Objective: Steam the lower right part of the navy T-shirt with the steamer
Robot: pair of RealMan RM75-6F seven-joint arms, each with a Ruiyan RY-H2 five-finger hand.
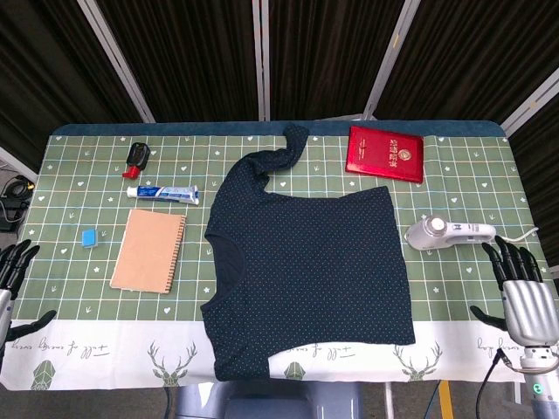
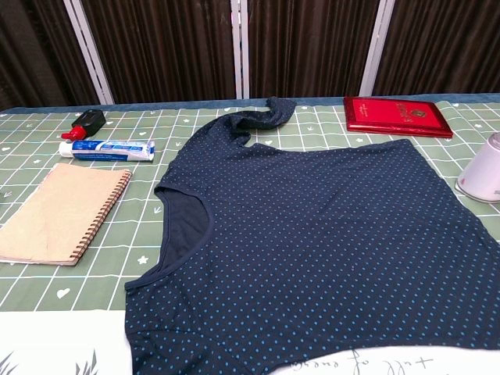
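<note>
The navy dotted T-shirt [image 1: 310,266] lies flat in the middle of the table, collar to the left, one sleeve folded up at the back; the chest view shows it too [image 2: 328,250]. The white steamer [image 1: 447,233] lies on its side just right of the shirt, its cord running off the right edge; only its head [image 2: 484,178] shows in the chest view. My right hand [image 1: 521,292] hovers at the table's right front edge, a little below the steamer, fingers spread and holding nothing. My left hand [image 1: 12,278] shows at the far left edge, fingers apart, empty.
A red booklet [image 1: 385,154] lies at the back right. On the left are a brown spiral notebook [image 1: 149,250], a toothpaste tube [image 1: 162,193], a small black and red item [image 1: 137,158] and a blue eraser [image 1: 89,236]. The checked tablecloth [image 1: 454,183] covers the table.
</note>
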